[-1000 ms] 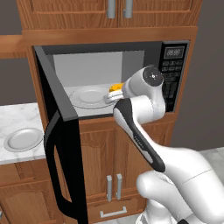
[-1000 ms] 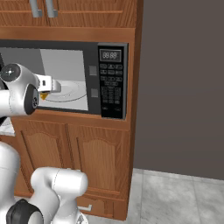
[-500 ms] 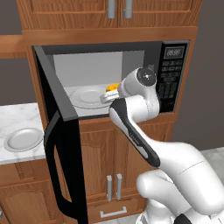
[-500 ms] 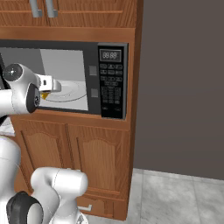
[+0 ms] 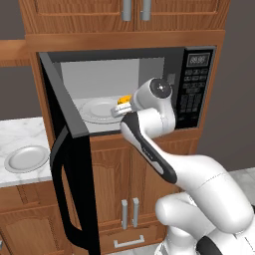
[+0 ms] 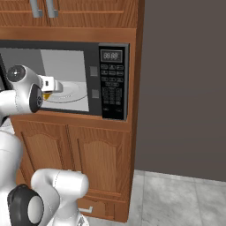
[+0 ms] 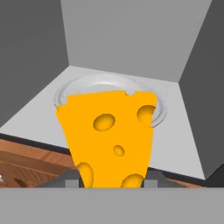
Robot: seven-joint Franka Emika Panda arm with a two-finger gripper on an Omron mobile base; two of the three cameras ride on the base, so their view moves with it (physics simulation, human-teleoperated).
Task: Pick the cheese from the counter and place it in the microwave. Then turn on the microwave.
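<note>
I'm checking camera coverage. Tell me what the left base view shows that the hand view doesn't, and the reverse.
Left base view alone: the microwave's open door, its button panel, the marble counter with a grey plate on it, and the wooden cabinets above. Hand view alone: the holes in the cheese close up, with the gripper shut on its lower end. Both: the cheese held at the microwave's mouth, the light grey interior, and the glass turntable inside.
</note>
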